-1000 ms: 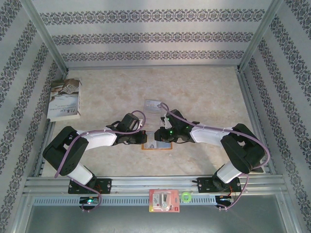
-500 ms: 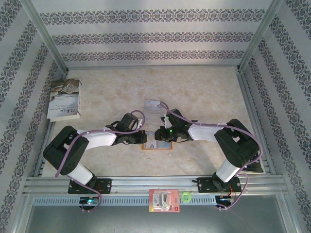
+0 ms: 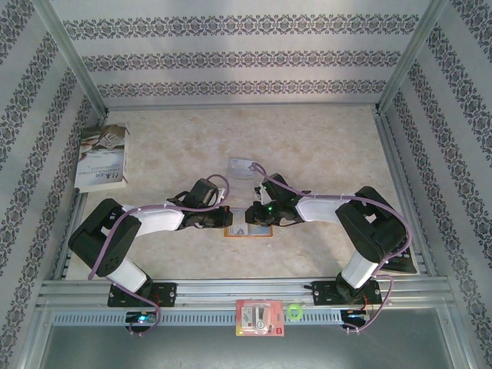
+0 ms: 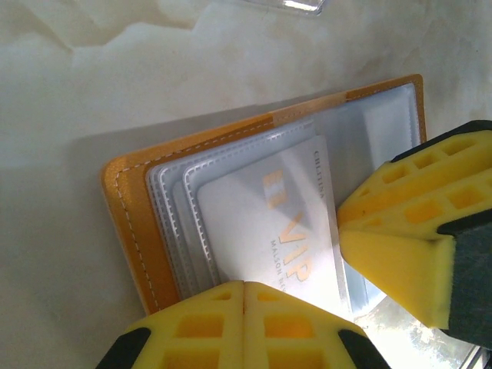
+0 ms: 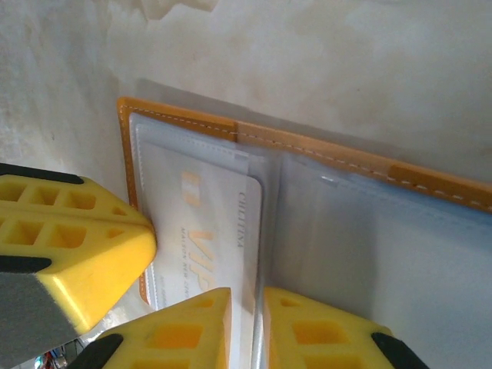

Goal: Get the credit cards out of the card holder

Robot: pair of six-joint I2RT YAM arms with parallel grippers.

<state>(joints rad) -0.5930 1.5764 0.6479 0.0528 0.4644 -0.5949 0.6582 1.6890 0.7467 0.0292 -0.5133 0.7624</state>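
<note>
While L tool (image 4: 244, 288) stays shut over card holder (image 4: 132, 223), R arm (image 3: 367, 221) folded inward; R tool's (image 5: 247, 298) state unclear.

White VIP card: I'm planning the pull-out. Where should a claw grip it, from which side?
Probably its long edge nearest the fold, coming from the fold side: the thin white VIP card lies flat, and the orange leather wallet has stitched pockets closing the outer side.

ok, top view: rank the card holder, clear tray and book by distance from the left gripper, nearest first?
1. card holder: at the tips of the left gripper, mid-table.
2. clear tray: a bit beyond, toward the back wall.
3. book: far off at the table's left edge, toward the back.
</note>
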